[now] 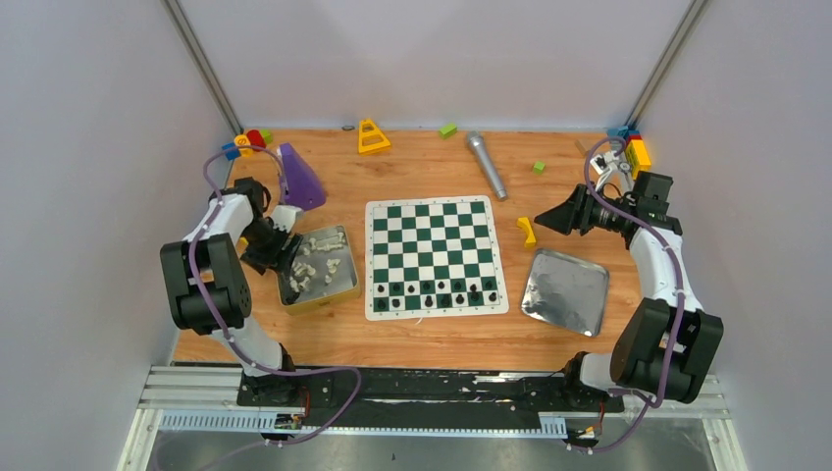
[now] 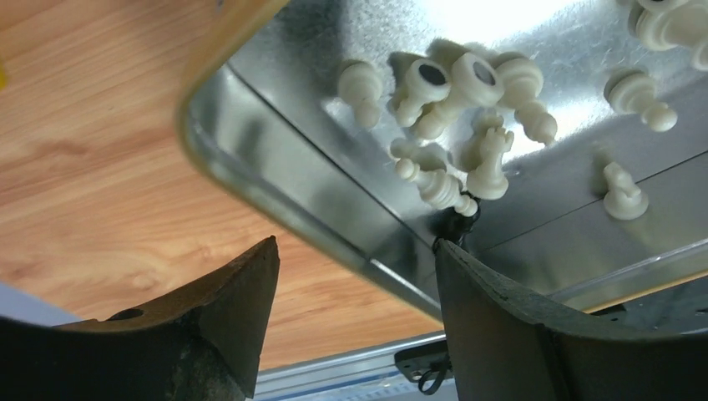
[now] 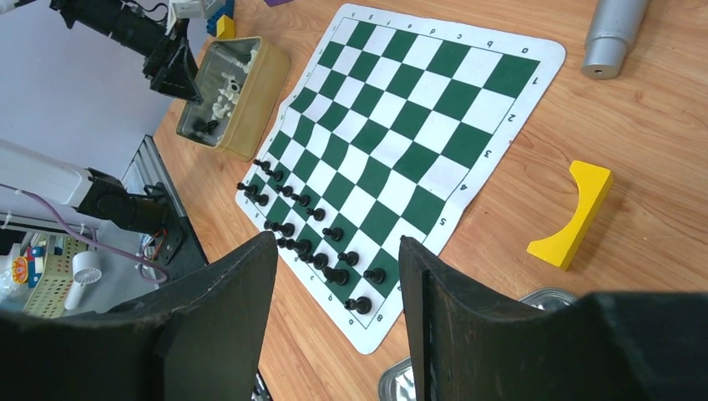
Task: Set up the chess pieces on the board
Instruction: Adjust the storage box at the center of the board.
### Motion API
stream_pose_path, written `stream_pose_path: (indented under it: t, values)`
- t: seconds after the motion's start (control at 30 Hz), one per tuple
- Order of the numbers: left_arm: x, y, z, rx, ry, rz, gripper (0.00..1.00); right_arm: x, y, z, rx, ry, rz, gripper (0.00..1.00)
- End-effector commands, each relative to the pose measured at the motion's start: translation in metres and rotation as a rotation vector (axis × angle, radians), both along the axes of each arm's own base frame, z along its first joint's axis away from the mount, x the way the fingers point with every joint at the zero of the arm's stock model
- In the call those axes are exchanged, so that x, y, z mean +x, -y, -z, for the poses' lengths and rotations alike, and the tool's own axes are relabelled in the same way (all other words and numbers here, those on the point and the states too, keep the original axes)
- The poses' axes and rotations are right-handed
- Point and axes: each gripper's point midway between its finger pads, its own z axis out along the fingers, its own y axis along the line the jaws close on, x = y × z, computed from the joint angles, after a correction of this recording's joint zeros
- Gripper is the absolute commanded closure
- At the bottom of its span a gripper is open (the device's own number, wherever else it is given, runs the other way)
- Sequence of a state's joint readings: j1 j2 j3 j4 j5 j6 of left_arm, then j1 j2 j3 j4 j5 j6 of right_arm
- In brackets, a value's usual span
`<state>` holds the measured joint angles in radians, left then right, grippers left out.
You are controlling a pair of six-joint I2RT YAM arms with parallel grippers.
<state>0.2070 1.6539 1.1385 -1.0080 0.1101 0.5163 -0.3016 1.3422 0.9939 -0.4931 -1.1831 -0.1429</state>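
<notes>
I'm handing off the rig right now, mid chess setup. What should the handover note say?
Left gripper: open, empty, over the edge of the tin left of the board.
Right gripper: open, empty, raised to the right of the board.
Done: black pieces stand in the board's two near rows.
To do: white pieces lie loose in the tin; none are on the board, and its far rows are bare.

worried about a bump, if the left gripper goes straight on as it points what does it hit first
Probably the metal tray, its wall between the open fingers of the left gripper; white pieces lie further in. Depth unclear.
</notes>
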Motion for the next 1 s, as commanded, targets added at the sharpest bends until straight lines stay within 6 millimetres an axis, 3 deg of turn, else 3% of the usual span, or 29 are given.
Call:
stream_pose_path:
  t: [0.0, 0.1, 0.33, 0.47, 0.77, 0.97]
  values:
    - [0.015, 0.009, 0.004, -0.06, 0.009, -0.061, 0.29, 0.0, -0.002, -0.006, 0.002, 0.04, -0.033, 0.44]
    - [0.02, 0.006, 0.01, -0.051, -0.004, -0.063, 0.48, 0.0, -0.002, -0.005, 0.002, 0.037, -0.032, 0.44]
    - [0.039, -0.01, 0.002, 0.018, 0.038, 0.04, 0.72, 0.002, -0.002, -0.003, 0.004, 0.03, -0.032, 0.44]
    - [0.048, -0.019, 0.004, 0.072, 0.024, 0.202, 0.87, 0.001, -0.002, -0.002, 0.001, 0.029, -0.03, 0.44]
    - [0.074, -0.004, 0.011, 0.229, -0.014, 0.623, 0.93, 0.003, 0.0, 0.0, -0.006, 0.024, -0.024, 0.44]
    - [0.108, 0.036, 0.003, 0.319, 0.023, 0.886, 0.95, 0.003, 0.0, 0.0, -0.013, 0.029, -0.021, 0.44]
